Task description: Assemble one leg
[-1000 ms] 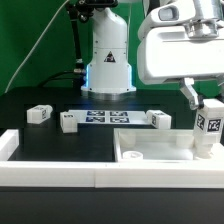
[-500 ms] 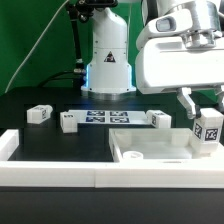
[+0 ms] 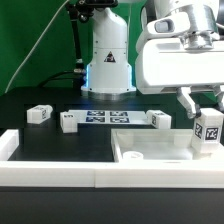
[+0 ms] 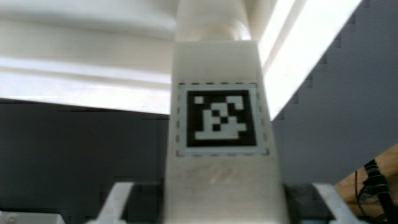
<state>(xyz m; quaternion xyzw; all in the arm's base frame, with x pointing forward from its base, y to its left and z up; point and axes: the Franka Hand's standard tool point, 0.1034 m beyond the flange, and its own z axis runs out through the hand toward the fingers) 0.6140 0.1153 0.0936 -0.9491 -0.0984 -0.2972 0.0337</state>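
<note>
My gripper (image 3: pixel 205 108) is shut on a white leg (image 3: pixel 208 131) and holds it upright at the exterior view's right. The leg's tag faces the camera. Its lower end is over the near right corner of the large white square panel (image 3: pixel 150 152); whether it touches the panel is hidden by the rim. In the wrist view the leg (image 4: pixel 221 120) fills the middle, with its tag showing. A fingertip (image 4: pixel 128 203) stands on either side of it.
Three more legs lie on the black table: two at the exterior view's left (image 3: pixel 39 114) (image 3: pixel 68 122) and one (image 3: pixel 160 119) beside the marker board (image 3: pixel 110 118). A white wall (image 3: pixel 50 172) runs along the front. The robot base (image 3: pixel 108 60) stands behind.
The gripper has come down a little with the leg, which now stands lower against the panel's corner. In the last half second almost nothing has moved.
</note>
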